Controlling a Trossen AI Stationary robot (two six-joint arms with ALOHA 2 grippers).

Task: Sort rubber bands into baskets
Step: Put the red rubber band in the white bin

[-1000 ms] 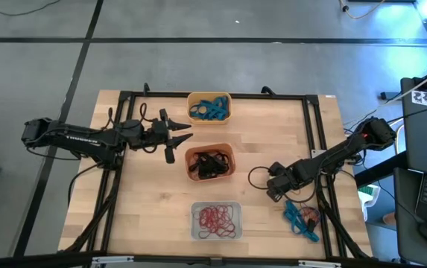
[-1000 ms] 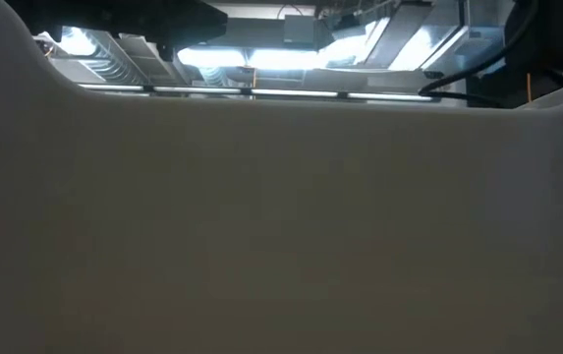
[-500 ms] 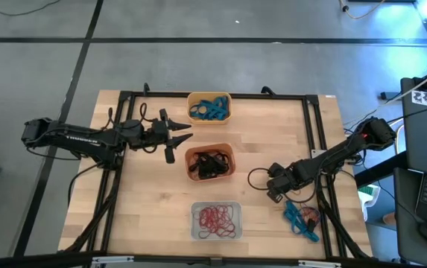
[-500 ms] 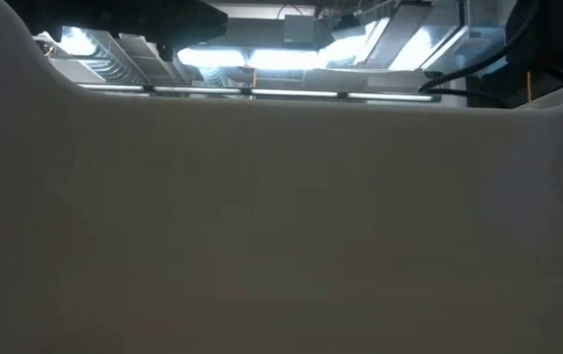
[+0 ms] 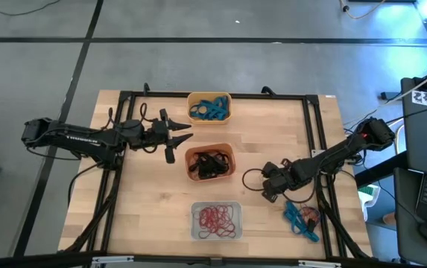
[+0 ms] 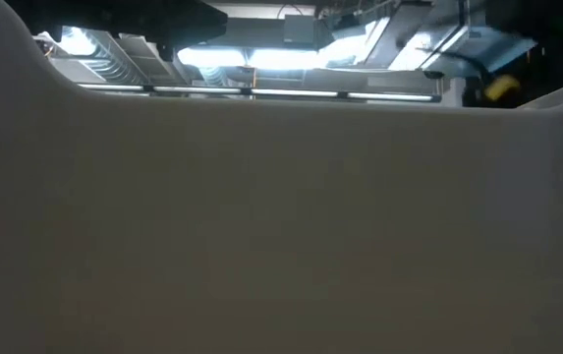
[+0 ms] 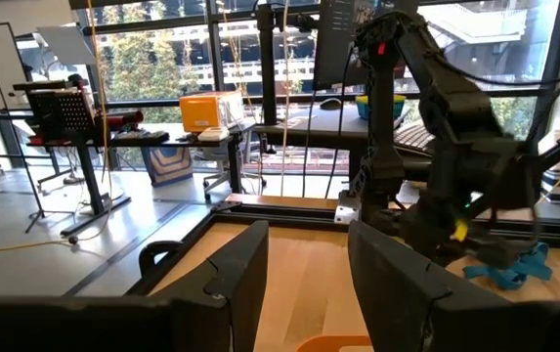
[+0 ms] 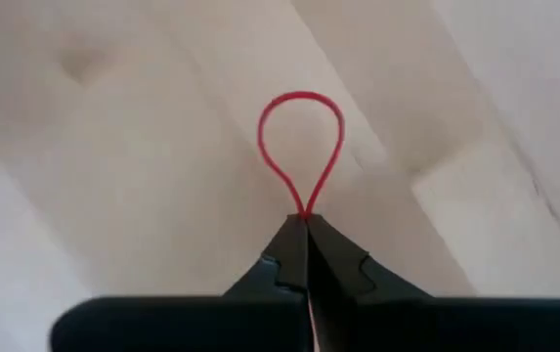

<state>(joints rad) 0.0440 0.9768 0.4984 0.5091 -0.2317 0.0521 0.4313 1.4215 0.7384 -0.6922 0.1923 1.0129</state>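
My right gripper (image 8: 304, 220) is shut on a thin red rubber band (image 8: 301, 137) just over the wooden table; in the high view it (image 5: 270, 184) stands right of the red-orange basket (image 5: 210, 162), which has black bands in it. Blue bands fill the yellow-orange basket (image 5: 209, 108), and red ones the pale basket (image 5: 216, 221). A loose heap of blue bands (image 5: 300, 217) lies on the table at the near right. My left gripper (image 5: 179, 140) hovers open, left of the red-orange basket, with nothing between its fingers (image 7: 245, 279). My right gripper pinches one end of the red band's loop (image 8: 304, 207) between its two fingertips, both strands pressed together. The remaining loop stands out beyond the fingertips in a drop shape. Whether the loop lies on the table or hangs clear, I cannot tell.
A black frame (image 5: 314, 134) and black cables (image 5: 252, 177) run along the table's edges and beside my right gripper. A pale basket wall (image 6: 281, 226) fills nearly all of the low view. Bare wood lies between the baskets and the right arm.
My right gripper has shifted a little toward the table's left edge, and the black cable loop beside it has moved along with it. My left arm has kept still.
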